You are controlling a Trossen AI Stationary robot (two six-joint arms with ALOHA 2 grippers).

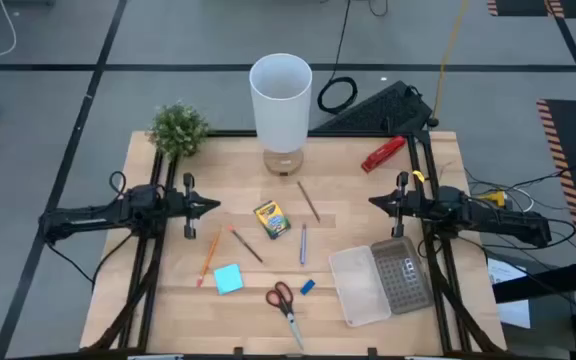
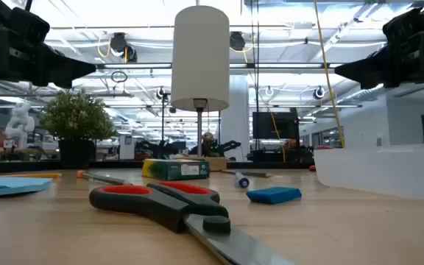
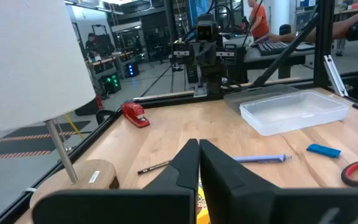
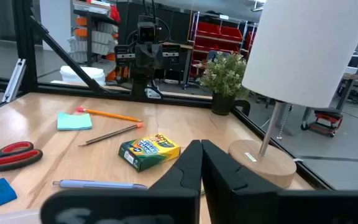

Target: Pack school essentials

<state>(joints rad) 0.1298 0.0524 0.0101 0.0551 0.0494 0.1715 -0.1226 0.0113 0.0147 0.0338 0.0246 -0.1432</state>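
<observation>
High view: flat rectangular crayon box (image 1: pixel 272 219)

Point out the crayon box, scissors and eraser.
crayon box (image 1: pixel 272 219), high view, middle of its printed top face
scissors (image 1: pixel 280 296), high view, red handle loops
eraser (image 1: pixel 307 287), high view, middle of the blue block

From my low camera the scissors (image 2: pixel 169 206) run off the bottom edge, so I can't see their blade tips. The sticky-note pad (image 2: pixel 9 185) is cut at the left edge. In my right wrist camera the scissors' blades are cropped too, but the crayon box (image 4: pixel 148 152) brand lettering is big enough to read.
</observation>
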